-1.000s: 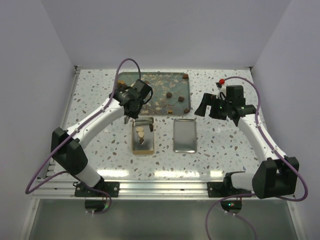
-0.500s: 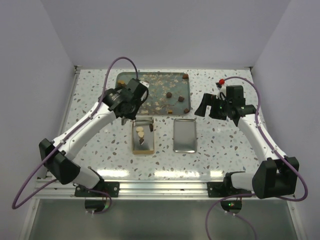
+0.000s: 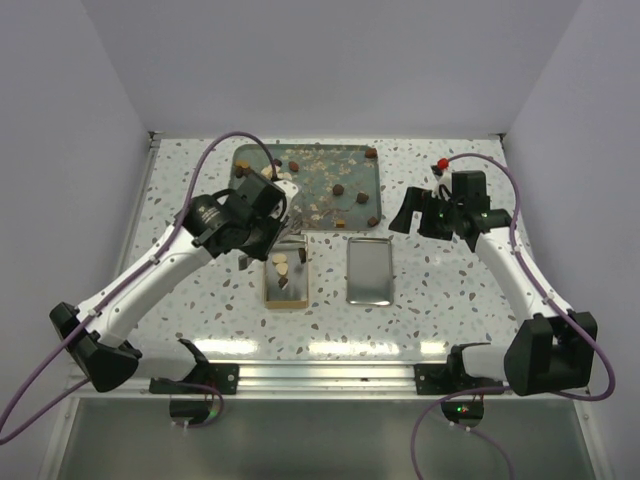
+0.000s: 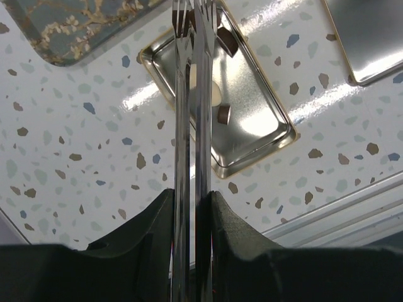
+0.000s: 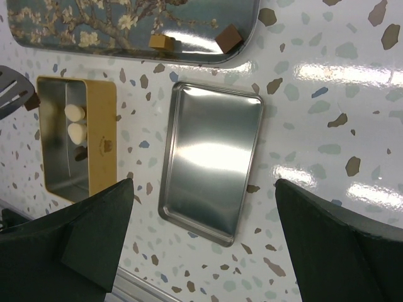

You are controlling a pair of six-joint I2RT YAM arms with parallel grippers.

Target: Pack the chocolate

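The left gripper (image 4: 192, 204), clamped on tongs (image 4: 203, 126) pinching a dark chocolate (image 4: 227, 42), has swung back over the far end of the tin (image 4: 261, 113), ready to drop it; the right gripper (image 3: 418, 215), right of the tin, gapes empty.

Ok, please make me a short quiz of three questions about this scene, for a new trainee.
1. True or false: the right claw is open and holds nothing.
2. What does the left claw grip? A. metal tongs B. a spoon C. a folded cloth
3. Fill in: the gold tin shows ___ cream-white pieces inside.
Key: 1 true; 2 A; 3 two.
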